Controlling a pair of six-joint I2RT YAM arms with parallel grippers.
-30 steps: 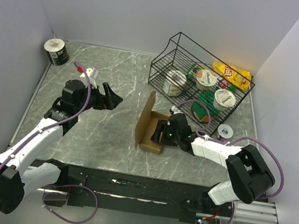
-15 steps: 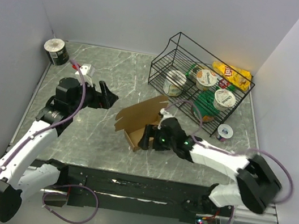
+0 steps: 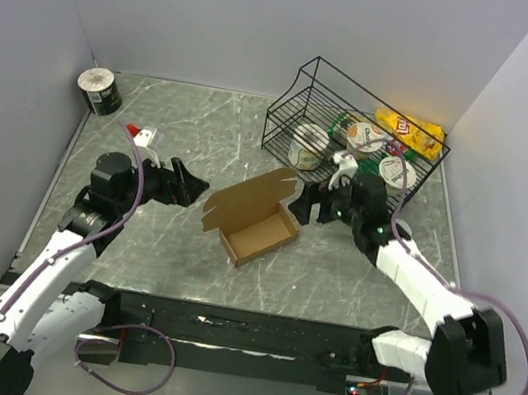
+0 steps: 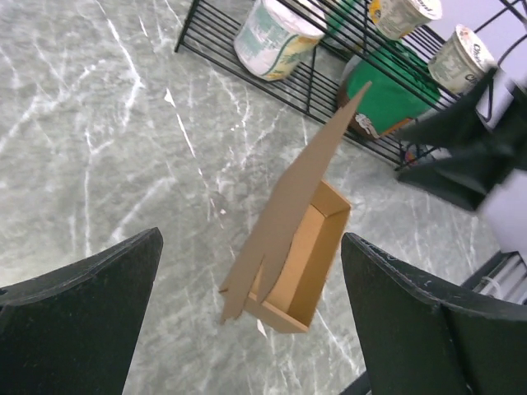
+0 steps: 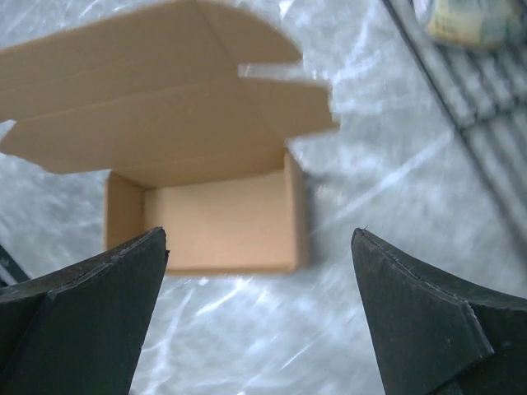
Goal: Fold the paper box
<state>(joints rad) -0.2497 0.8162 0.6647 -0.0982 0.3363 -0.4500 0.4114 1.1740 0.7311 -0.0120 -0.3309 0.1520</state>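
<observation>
Near the middle of the table (image 3: 205, 127) the paper box (image 3: 260, 234) is now set flat on its base, as it was a second ago, when it was turned another way with the right gripper (image 3: 307, 202) at its right wall. The tray walls are seen standing, and the lid (image 3: 247, 198) is left raised, leaning toward the far left corner (its tabs are not yet tucked).

The box has been released. The right gripper has been drawn back toward the far right corner, just beside the wire basket (image 3: 282, 119), and its fingers are spread with nothing between them. The left gripper (image 3: 192, 186) is held just left of the lid, apart from it, its fingers likewise spread wide and empty.

From this it is judged that the tray has been formed and turned, and that only the closing remains. The lid must be swung down over the tray and its front flap tucked in, for which a fresh grasp will be needed.
</observation>
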